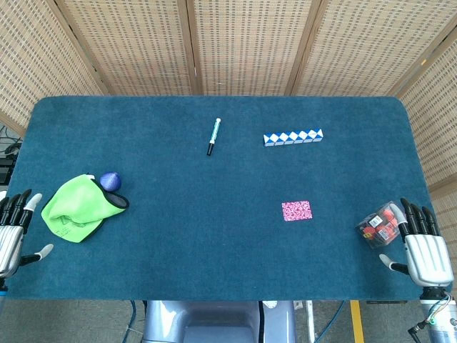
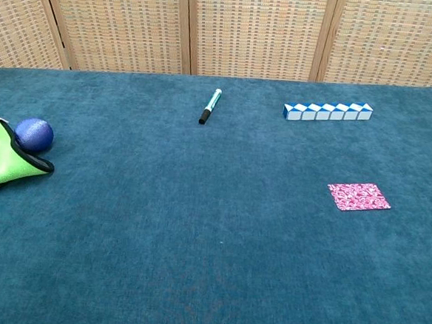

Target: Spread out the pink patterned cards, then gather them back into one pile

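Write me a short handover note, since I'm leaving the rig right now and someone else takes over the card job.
Left hand: open, holds nothing, at the table's left edge beside the green cloth.
Right hand: open, holds nothing, at the right edge next to a small clear box.
Pink patterned cards: one neat pile, right of centre, untouched by either hand.
Done: nothing visible.
Left: spread the cards, then gather them into one pile.

A table (image 1: 214, 236) covered in dark teal felt fills the scene. Behind its far edge, woven wicker screen panels (image 1: 246, 43) framed in light wood are set. Grey floor (image 1: 71, 321) is seen below the near edge.
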Controlling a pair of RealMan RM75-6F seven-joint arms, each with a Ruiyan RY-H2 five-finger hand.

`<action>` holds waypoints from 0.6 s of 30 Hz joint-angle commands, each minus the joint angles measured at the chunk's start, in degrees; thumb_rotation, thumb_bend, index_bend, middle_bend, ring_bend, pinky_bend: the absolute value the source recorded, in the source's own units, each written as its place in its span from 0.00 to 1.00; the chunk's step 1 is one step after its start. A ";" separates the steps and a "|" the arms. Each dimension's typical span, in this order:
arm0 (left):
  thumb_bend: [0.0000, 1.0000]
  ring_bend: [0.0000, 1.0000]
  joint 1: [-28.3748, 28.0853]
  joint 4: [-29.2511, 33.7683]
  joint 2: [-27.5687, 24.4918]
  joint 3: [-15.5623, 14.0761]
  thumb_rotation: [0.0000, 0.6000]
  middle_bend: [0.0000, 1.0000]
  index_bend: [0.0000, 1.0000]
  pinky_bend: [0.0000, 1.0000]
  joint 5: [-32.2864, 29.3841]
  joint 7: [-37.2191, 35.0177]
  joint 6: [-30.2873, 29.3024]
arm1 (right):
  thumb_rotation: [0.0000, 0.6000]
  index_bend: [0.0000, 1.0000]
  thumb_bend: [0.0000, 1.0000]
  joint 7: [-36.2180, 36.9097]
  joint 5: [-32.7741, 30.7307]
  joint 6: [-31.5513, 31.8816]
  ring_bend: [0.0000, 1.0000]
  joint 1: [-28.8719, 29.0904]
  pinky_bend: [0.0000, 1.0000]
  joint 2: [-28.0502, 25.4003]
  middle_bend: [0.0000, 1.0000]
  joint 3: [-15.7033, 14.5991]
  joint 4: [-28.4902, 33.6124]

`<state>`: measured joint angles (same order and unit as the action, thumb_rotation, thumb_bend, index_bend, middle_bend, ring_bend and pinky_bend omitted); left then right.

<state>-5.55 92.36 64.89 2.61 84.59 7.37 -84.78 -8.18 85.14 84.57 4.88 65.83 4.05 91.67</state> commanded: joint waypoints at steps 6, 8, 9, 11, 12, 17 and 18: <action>0.00 0.00 0.08 -0.07 0.12 0.00 1.00 0.00 0.00 0.00 0.01 0.10 -0.16 | 1.00 0.00 0.00 0.54 0.29 -0.69 0.00 0.35 0.00 -0.05 0.00 -0.21 -0.03; 0.00 0.00 0.03 -0.03 0.10 0.06 1.00 0.00 0.00 0.00 -0.14 -0.05 -0.03 | 1.00 0.00 0.01 1.37 0.64 -1.22 0.00 0.79 0.00 -0.12 0.00 -0.17 0.23; 0.00 0.00 -0.02 -0.04 0.08 0.09 1.00 0.00 0.00 0.00 -0.21 -0.07 0.07 | 1.00 0.00 0.04 1.96 0.86 -1.65 0.00 1.14 0.00 -0.17 0.00 -0.14 0.38; 0.00 0.00 -0.13 -0.02 0.03 0.15 1.00 0.00 0.00 0.00 -0.44 0.02 0.35 | 1.00 0.00 0.27 3.30 1.89 -3.68 0.00 2.70 0.00 -0.49 0.00 -0.13 0.62; 0.00 0.00 -0.17 0.03 0.01 0.17 1.00 0.00 0.00 0.00 -0.53 0.09 0.47 | 1.00 0.00 0.38 3.83 2.42 -5.16 0.00 3.67 0.00 -0.84 0.00 -0.24 0.86; 0.00 0.00 -0.19 0.52 -0.13 0.07 1.00 0.00 0.00 0.00 -0.49 0.64 0.53 | 1.00 0.01 0.95 11.41 4.01 -16.79 0.00 11.69 0.00 -3.20 0.00 0.59 3.09; 0.00 0.00 -0.16 0.59 -0.11 0.08 1.00 0.00 0.00 0.00 -0.54 0.66 0.50 | 1.00 0.01 0.99 12.12 3.78 -18.48 0.00 12.85 0.00 -3.24 0.00 0.88 3.01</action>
<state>-5.73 92.92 64.77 2.70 84.07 8.01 -84.25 -0.08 88.14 71.92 13.12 63.79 4.19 93.67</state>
